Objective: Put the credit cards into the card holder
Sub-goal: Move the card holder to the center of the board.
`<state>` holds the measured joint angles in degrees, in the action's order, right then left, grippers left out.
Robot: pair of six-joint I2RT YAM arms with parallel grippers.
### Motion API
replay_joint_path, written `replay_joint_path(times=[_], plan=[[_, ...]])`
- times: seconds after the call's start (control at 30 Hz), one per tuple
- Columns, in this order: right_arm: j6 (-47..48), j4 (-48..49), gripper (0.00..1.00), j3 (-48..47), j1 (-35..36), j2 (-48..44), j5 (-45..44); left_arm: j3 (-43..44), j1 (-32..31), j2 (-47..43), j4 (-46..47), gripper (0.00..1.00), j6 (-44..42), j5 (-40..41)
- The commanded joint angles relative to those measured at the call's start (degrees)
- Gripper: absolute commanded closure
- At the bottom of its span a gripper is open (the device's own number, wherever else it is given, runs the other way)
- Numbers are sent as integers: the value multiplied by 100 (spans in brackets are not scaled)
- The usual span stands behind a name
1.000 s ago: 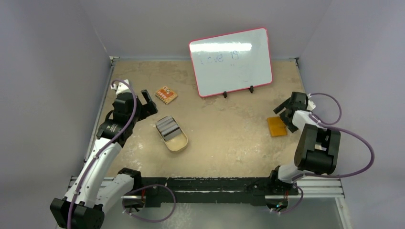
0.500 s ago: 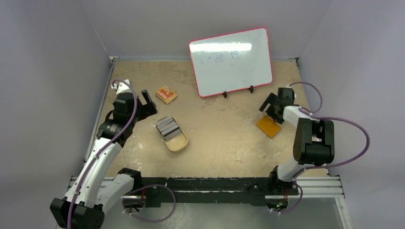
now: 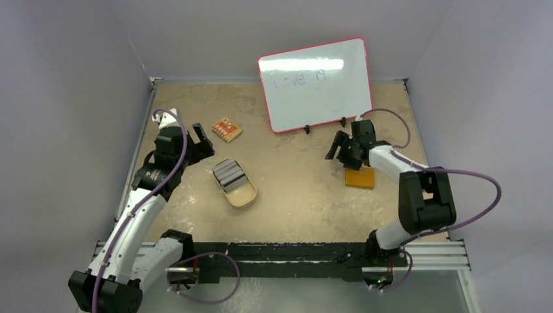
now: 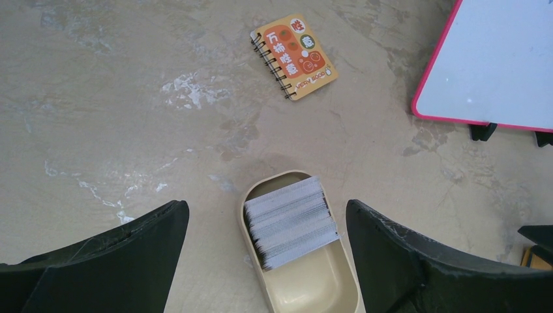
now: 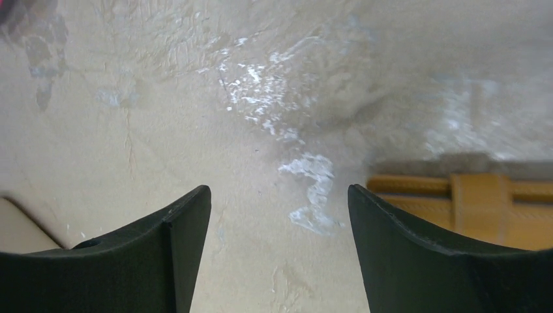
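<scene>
Right wrist view shows the right gripper (image 5: 279, 195) spread wide over the mottled beige table (image 5: 261, 98), with only bare surface between its fingers. The plain orange leather-like card holder (image 5: 456, 202) lies flat just beside one finger, which hides its near edge. The left gripper (image 4: 266, 206) hangs wide and empty above the thin grey-silver credit cards (image 4: 290, 222), stacked in the far end of a tan oval dish (image 4: 310, 290). Beyond lie a small orange spiral notebook (image 4: 293, 57) and a red-framed whiteboard (image 3: 316, 83) propped upright.
</scene>
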<state>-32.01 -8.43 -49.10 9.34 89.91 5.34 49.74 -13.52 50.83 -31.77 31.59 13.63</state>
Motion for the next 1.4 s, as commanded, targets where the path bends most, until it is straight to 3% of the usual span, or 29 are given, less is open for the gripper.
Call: replay_joint_path(times=[0.0, 0.1, 0.3, 0.47, 0.8, 0.9, 1.0, 1.13, 1.37], plan=[[-410, -621, 20, -158, -55, -847, -833, -32, 42, -41, 272, 10, -158, -62], [-404, -833, 17, -167, -244, -1089, -1513, -25, 42, -35, 255, 10, -154, -68], [-205, -748, 12, 131, -1087, -1150, -1222, -36, 43, -88, 248, 10, -158, -79], [-281, -648, 11, 270, -1101, -910, -1025, -41, 42, -89, 258, 11, -185, -124], [-499, -609, 1, 608, -1110, -874, -2007, -45, 42, -78, 255, 12, -202, -131], [-385, -505, 1, 624, -1112, -830, -1724, -47, 42, -41, 264, 12, -178, -65], [-110, -253, 7, 564, -1106, -719, -1382, 0, 43, 22, 177, 12, -165, 59], [257, 0, 13, 605, -1024, -812, -294, -63, 44, -63, 267, 15, -209, -89], [-136, 273, 20, 734, -25, -1205, 698, -89, 42, 92, 452, 27, -242, -823]])
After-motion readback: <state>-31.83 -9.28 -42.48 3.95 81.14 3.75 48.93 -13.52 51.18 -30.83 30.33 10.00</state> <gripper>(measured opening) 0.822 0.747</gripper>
